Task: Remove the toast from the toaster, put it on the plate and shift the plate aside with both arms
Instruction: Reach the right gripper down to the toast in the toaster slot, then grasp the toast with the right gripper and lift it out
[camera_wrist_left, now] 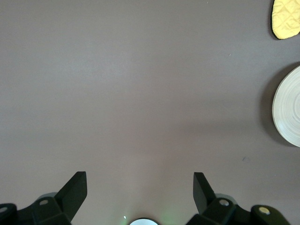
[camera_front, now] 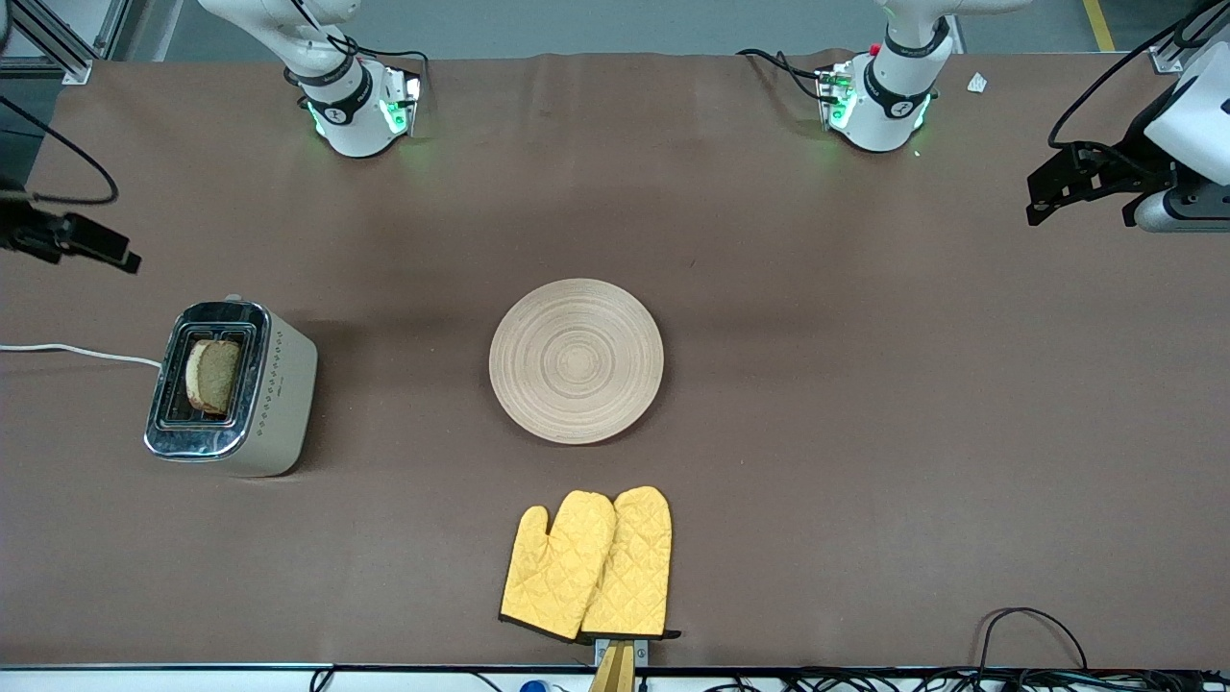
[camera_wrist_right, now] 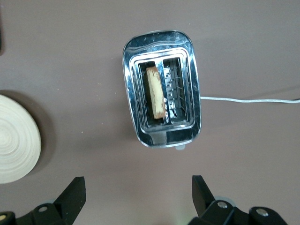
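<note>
The toast (camera_front: 213, 375) stands upright in one slot of a chrome-topped toaster (camera_front: 274, 404) toward the right arm's end of the table; the right wrist view shows the toast (camera_wrist_right: 155, 92) edge-on. The round beige plate (camera_front: 577, 360) lies bare at mid-table. My right gripper (camera_wrist_right: 138, 183) hangs open over bare cloth beside the toaster (camera_wrist_right: 161, 140), nothing between its fingers; the front view shows this right gripper (camera_front: 96, 248) at the table's end. My left gripper (camera_wrist_left: 139, 180) is open over bare cloth at the left arm's end, the same left gripper (camera_front: 1057, 187) far from the plate (camera_wrist_left: 288, 112).
A pair of yellow oven mitts (camera_front: 588, 567) lies nearer the front camera than the plate, by the table's edge. A white cord (camera_front: 77, 352) runs from the toaster off the table's end. Black cables (camera_front: 1033, 634) lie along the front edge.
</note>
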